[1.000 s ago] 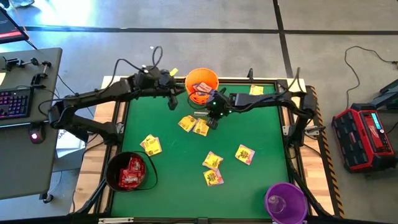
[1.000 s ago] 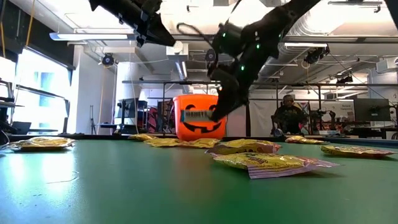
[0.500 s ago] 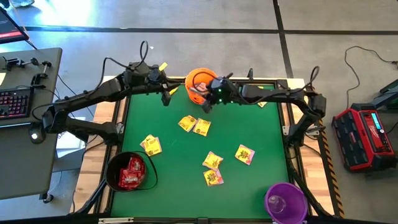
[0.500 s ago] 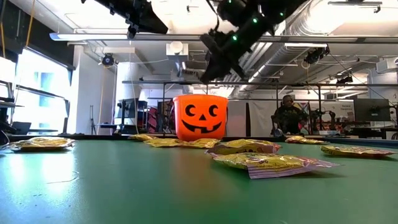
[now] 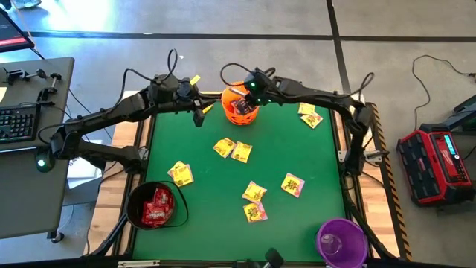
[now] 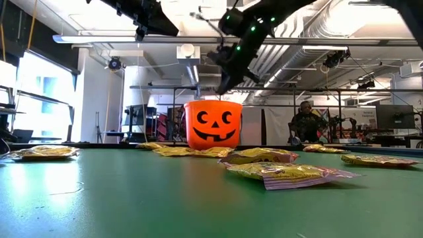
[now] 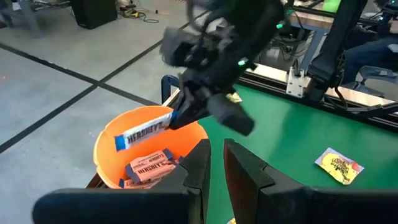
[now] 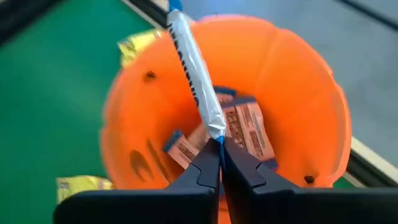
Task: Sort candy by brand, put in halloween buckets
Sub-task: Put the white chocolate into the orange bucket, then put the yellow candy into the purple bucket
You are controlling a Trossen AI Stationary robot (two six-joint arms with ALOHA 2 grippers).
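My right gripper [image 8: 219,163] is shut on a white-with-blue candy packet [image 8: 193,68] above the mouth of the orange bucket [image 5: 239,113], which stands at the table's far edge and holds several like packets [image 7: 149,167]. My left gripper [image 7: 216,163] hovers just left of that bucket, high above the table. Its fingers stand a narrow gap apart with nothing between them. Yellow candy packets [image 5: 233,150] lie flat on the green table. The black bucket [image 5: 155,205] at the near left holds red packets. The purple bucket [image 5: 342,240] stands at the near right. My right gripper pinches one short end of the packet [image 8: 216,132] between its two fingertips. The fingers slant down from the table's right side and lie in line with the packet. The packet sticks out beyond them, tilted, clear of the bucket's rim and contents.
More yellow packets lie at the far right [image 5: 310,115], the middle right [image 5: 292,184], the near middle [image 5: 254,201] and the left [image 5: 181,173]. A desk with a keyboard [image 5: 15,123] stands left of the table. A person sits in the room behind [image 6: 307,122].
My right gripper has risen from the table in front of the orange bucket and gone toward the far edge, rolling as it went. The packet it holds is lifted clear and now hangs over the bucket's mouth. My left gripper has drawn back slightly toward the left.
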